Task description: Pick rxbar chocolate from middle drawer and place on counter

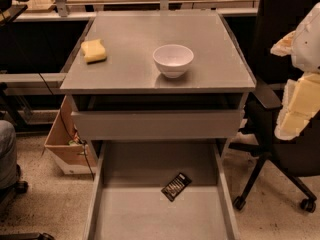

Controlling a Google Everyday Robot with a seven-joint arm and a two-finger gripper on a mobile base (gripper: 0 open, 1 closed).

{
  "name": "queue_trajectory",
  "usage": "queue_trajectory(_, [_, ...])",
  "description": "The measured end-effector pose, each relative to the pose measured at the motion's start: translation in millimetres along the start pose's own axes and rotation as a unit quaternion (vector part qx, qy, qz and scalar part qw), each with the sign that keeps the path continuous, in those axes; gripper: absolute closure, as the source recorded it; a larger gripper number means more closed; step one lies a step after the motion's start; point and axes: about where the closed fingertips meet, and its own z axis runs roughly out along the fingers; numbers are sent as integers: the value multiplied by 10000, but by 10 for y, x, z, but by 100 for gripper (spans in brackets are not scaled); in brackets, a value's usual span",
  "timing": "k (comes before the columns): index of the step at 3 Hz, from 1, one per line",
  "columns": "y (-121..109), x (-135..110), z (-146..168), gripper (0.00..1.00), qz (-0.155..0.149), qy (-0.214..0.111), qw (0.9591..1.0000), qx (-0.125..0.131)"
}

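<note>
Item: rxbar chocolate [176, 186]. Flat black wrapper, pale lettering, lying askew on the open middle drawer [145, 215] floor, below the counter [130, 74] front edge, right of centre.
Status: not yet picked; lift and placing remain.
Your gripper [299, 101]: beyond the counter's right edge, well apart from the bar; fully open.

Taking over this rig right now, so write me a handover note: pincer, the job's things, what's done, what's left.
The pincer hangs at the right edge of view, beside the counter, far from the bar.
The rxbar chocolate lies flat on the floor of the open middle drawer.
The counter holds a white bowl and a yellow sponge.
Done: drawer open.
Left: grasp the bar, lift it, set it on the counter.
</note>
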Motion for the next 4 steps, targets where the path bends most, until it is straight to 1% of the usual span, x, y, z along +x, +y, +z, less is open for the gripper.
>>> queue_trajectory(1, [0, 0, 1, 0, -1, 0, 10000, 0])
queue_trajectory(2, [22, 13, 363, 0, -234, -170, 9995, -128])
queue_trajectory(3, [111, 37, 994, 0, -614, -470, 9963, -383])
queue_trajectory(4, [196, 18, 1606, 0, -934, -794, 9908, -568])
